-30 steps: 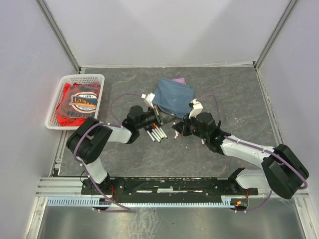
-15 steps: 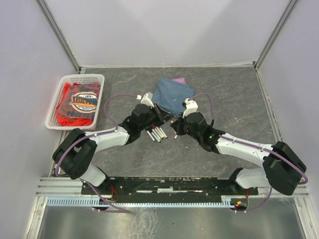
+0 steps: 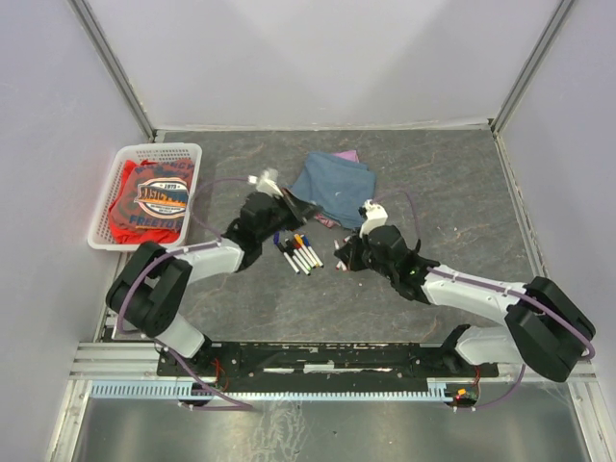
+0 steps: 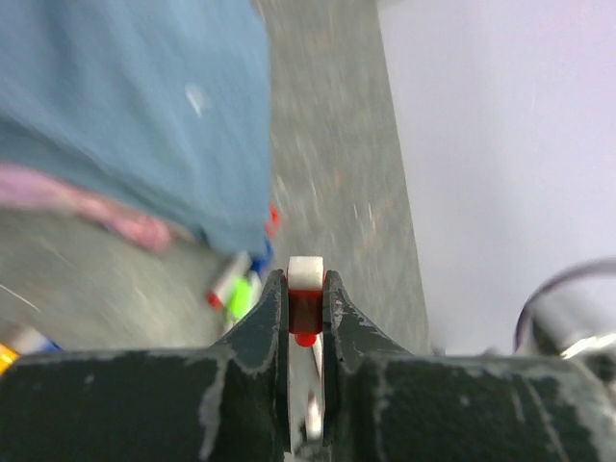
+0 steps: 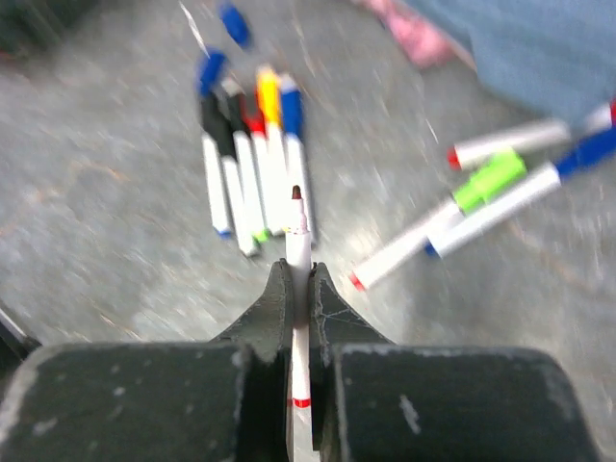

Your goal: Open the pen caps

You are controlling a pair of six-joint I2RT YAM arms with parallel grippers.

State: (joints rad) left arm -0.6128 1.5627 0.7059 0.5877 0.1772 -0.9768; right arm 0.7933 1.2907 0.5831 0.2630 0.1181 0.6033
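Left arm swung back toward 10 o'clock, apart from the right. We see left fingers (image 4: 258, 332) pinching a red cap (image 4: 305, 310) and right fingers (image 5: 332, 316) pinching an uncapped pen (image 5: 299, 245). Other pens (image 3: 300, 253) lie in a row on the tabletop (image 3: 433, 183), at 7 o'clock of the blue cloth (image 3: 334, 188).

- A red cap (image 4: 305, 313) is gripped between the closed fingers of the left pincer (image 4: 305, 281), with a white stub showing above it.
- An uncapped white pen (image 5: 298, 245) is clamped in the right pincer (image 5: 298, 277), its dark red tip bared and pointing away.
- A row of capped pens (image 5: 248, 164) is laid side by side just beyond that tip, slightly left.
- Three more pens (image 5: 481, 197), one green-capped, are scattered ahead and right of the right pincer.
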